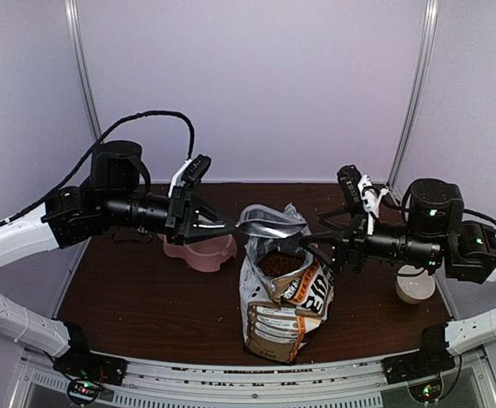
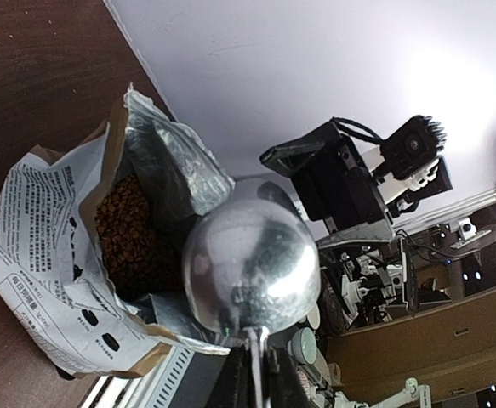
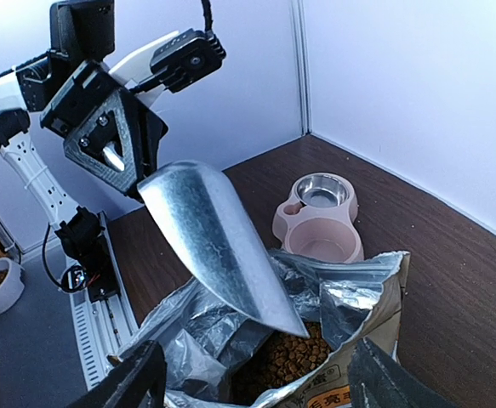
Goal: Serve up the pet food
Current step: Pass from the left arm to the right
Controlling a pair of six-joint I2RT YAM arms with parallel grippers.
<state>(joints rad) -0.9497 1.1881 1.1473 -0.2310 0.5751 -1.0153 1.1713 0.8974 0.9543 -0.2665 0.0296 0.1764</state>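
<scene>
The pet food (image 1: 276, 263) is reddish-brown kibble inside an open white-grey-orange bag (image 1: 286, 302) standing at mid table. It shows in the left wrist view (image 2: 127, 229) and the right wrist view (image 3: 292, 357). My left gripper (image 1: 203, 225) is shut on the handle (image 2: 256, 365) of a shiny metal scoop (image 1: 269, 224). It holds the scoop just above the bag's mouth, tip pointing right towards my right gripper. My right gripper (image 1: 326, 246) is open at the bag's right rim, with its fingers (image 3: 137, 378) spread facing the scoop's tip.
The pink double-basin feeder (image 1: 202, 252) stands left of the bag, behind the scoop. One of its basins holds a steel bowl (image 3: 322, 189) and the other (image 3: 324, 248) is bare. A small white bowl (image 1: 415, 287) sits at the right under my right arm.
</scene>
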